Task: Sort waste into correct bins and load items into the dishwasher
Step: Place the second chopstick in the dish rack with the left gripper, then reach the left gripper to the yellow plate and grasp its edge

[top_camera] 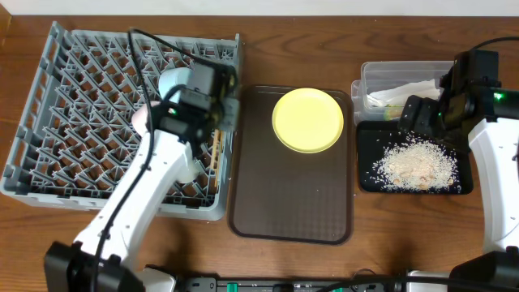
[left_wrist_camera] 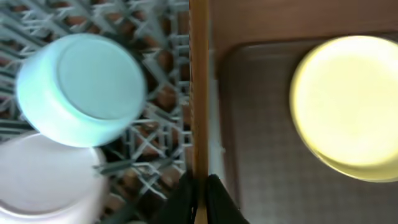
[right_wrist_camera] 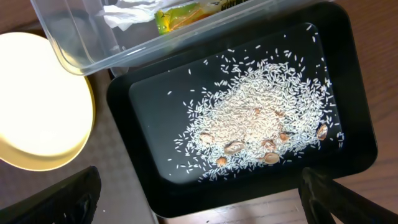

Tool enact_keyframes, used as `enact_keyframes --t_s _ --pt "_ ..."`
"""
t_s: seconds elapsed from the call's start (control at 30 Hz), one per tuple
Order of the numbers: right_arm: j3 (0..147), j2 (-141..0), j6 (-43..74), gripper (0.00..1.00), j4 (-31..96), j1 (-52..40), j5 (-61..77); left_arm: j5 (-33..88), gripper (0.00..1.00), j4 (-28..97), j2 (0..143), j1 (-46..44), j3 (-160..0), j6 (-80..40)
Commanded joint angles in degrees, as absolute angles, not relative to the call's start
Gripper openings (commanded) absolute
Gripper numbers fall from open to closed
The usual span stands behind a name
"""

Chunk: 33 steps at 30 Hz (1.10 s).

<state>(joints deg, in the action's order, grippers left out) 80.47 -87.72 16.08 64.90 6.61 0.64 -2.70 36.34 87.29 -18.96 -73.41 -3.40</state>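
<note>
left tool (left_wrist_camera: pixel 200 202) pinched tight on chopsticks (left_wrist_camera: pixel 198 93), above rack (left_wrist_camera: pixel 155 143) edge; blue bowl (left_wrist_camera: pixel 81 90) to its left, yellow plate (left_wrist_camera: pixel 348 106) to its right. right tool (right_wrist_camera: pixel 199 208) wide, empty; rice (right_wrist_camera: pixel 255 118) in black tray (right_wrist_camera: pixel 149 93) just below it.

Wood-grain worktop (top_camera: pixel 422 24), satin brown. The rack (top_camera: pixel 32 138) is grey moulded plastic, dull in finish. The brown tray (top_camera: pixel 292 203) is matt, with a fine woven-looking texture. The yellow plate (top_camera: pixel 307 120) is smooth with a soft sheen, as are the blue bowl (left_wrist_camera: pixel 81 90) and white bowl (left_wrist_camera: pixel 43 180). The chopsticks (left_wrist_camera: pixel 199 93) are bare matt wood. The tub (right_wrist_camera: pixel 68 37) is clear plastic, the napkin (right_wrist_camera: pixel 127 14) crumpled paper, the wrapper (right_wrist_camera: pixel 180 14) shiny film. Dry, grainy rice (right_wrist_camera: pixel 249 118) covers the smooth, glossy black tray (right_wrist_camera: pixel 155 112).
</note>
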Motion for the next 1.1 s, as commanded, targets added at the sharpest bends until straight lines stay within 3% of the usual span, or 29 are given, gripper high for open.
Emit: enact_keyframes --t_s 0.0,0.13,0.23,0.33,0.53,0.63,0.93,1.07 --pt "81.58 -87.59 15.79 0.99 64.97 6.9 0.93 -4.08 0.08 35.22 91.24 -16.88 -74.32 -1.08" --pt "81.58 -87.59 15.79 0.99 64.99 6.9 0.93 -4.03 0.13 33.76 93.93 -15.64 -74.32 -1.1" --pt "81.58 -87.59 15.79 0.99 64.97 6.9 0.91 -3.6 0.54 32.99 93.89 -15.77 -74.35 -1.1" --pt "81.58 -87.59 15.79 0.99 64.97 6.9 0.91 -0.73 0.64 32.88 92.51 -16.51 -74.39 -1.1" --pt "81.58 -87.59 15.81 0.99 64.97 6.9 0.93 10.94 0.66 31.97 89.06 -20.21 -74.39 -1.78" --pt "81.58 -87.59 15.81 0.99 64.97 6.9 0.95 10.92 0.66 30.26 89.95 -25.32 -74.39 -0.6" --pt "81.58 -87.59 15.81 0.99 64.99 6.9 0.93 10.94 0.66 25.19 98.76 -38.04 -74.37 18.0" --pt "81.58 -87.59 15.79 0.99 64.99 6.9 0.93 10.94 0.72 24.88 104.47 -42.0 -74.37 22.57"
